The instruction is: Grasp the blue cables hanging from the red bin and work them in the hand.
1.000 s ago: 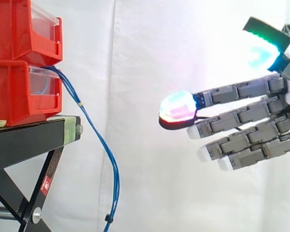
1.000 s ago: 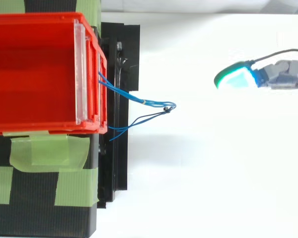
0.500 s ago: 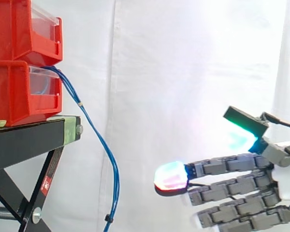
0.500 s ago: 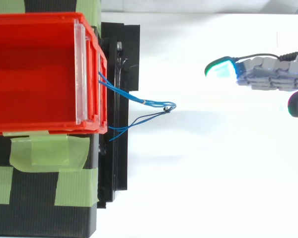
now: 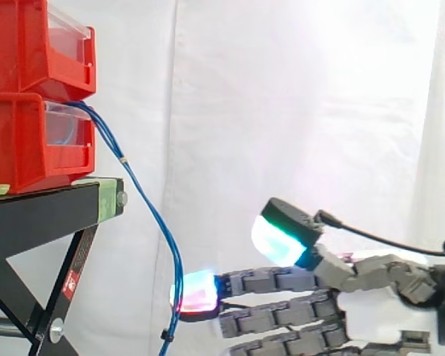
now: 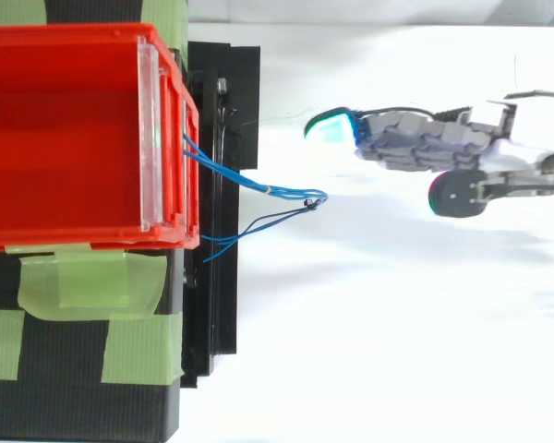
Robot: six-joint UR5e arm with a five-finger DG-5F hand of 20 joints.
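Note:
Several thin blue cables (image 5: 150,210) leave the lower red bin (image 5: 26,144) and hang in a long curve past the black stand (image 5: 41,215). From above, the cables (image 6: 270,192) loop out from the bin (image 6: 65,138). My hand (image 5: 374,315) is low at the right, open, with straight fingers reaching left. A glowing fingertip (image 5: 196,292) lines up with the lower part of the cables in the side view. In the top view the hand (image 6: 415,148) lies a little to one side of the cable loop, apart from it. The thumb (image 5: 283,231) stands raised above the fingers. Nothing is held.
A second red bin (image 5: 30,41) is stacked on the lower one. Green tape (image 6: 88,286) covers parts of the stand's top. A white curtain (image 5: 282,111) hangs behind, with free room between stand and hand.
The hand has come down and travelled left, from high at the right to the level of the cables' lower part. The cables hang as before.

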